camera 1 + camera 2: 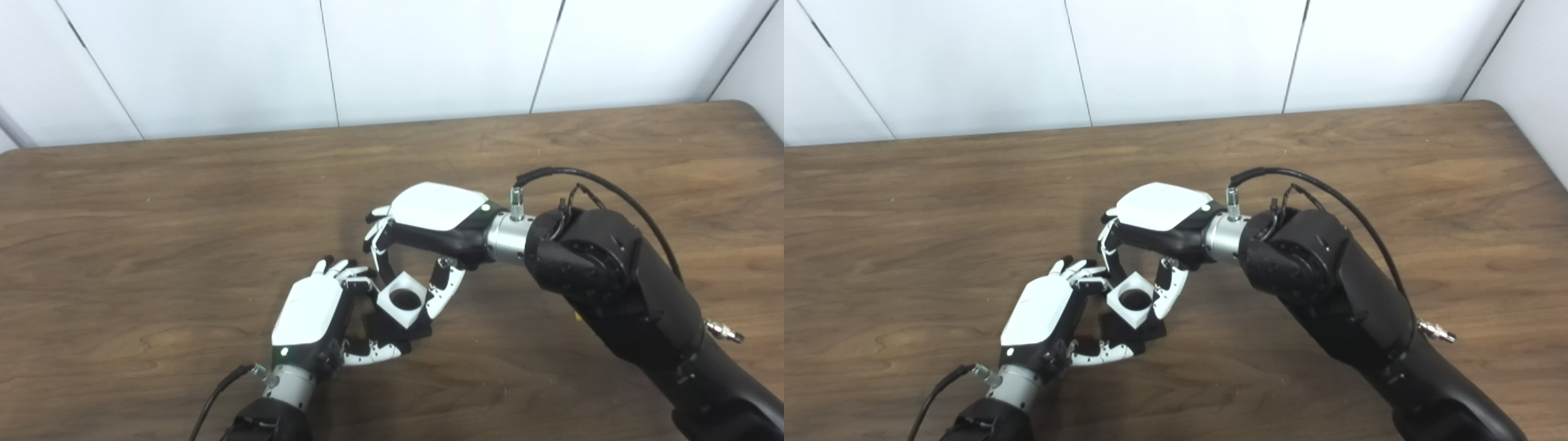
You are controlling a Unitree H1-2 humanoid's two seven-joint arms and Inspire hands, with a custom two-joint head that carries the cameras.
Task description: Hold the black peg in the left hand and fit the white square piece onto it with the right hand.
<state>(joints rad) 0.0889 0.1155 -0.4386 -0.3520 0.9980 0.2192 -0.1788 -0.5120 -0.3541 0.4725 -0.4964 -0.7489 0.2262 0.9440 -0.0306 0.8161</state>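
The white square piece (402,299) with a round hole sits between the fingers and thumb of my right hand (429,226), which is shut on it from above. Under it is the black peg part (401,329), mostly covered; only its flat black base shows. My left hand (318,318) is shut on this black part, thumb along its near edge, fingers at its far left side. The white piece sits right on top of the black part; how deep the peg is in the hole is hidden. The same shows in the right eye view: white piece (1133,299), left hand (1044,318), right hand (1157,223).
The brown wooden table (184,214) stretches all around the hands. A white panelled wall (392,55) runs behind its far edge. My right forearm (618,288) and its cable cross the right half of the table.
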